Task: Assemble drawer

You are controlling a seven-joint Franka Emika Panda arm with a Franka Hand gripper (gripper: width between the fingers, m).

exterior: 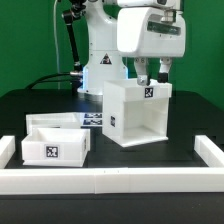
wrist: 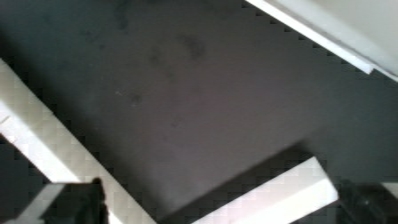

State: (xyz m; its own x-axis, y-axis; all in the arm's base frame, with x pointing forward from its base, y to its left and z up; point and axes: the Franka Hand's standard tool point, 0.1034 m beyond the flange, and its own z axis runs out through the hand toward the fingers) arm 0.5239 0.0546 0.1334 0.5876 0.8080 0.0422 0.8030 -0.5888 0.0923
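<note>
My gripper (exterior: 152, 72) hangs with fingers spread, pinching nothing, at the top rear edge of the large white plastic open-fronted cube housing (exterior: 135, 120); a small shallow white plastic tray (exterior: 55, 147) sits near it, toward the exterior view's left

A plain green wall (exterior: 30, 40) fills the back of the room. It looks smooth and is all one colour. In front of it stands a table (exterior: 40, 105) with a flat black top. The top is a little shiny, and soft light makes pale patches on it. A low white rail (exterior: 110, 180) runs along the near edge and turns back at both ends. In the wrist view the black top looks blurry.
</note>
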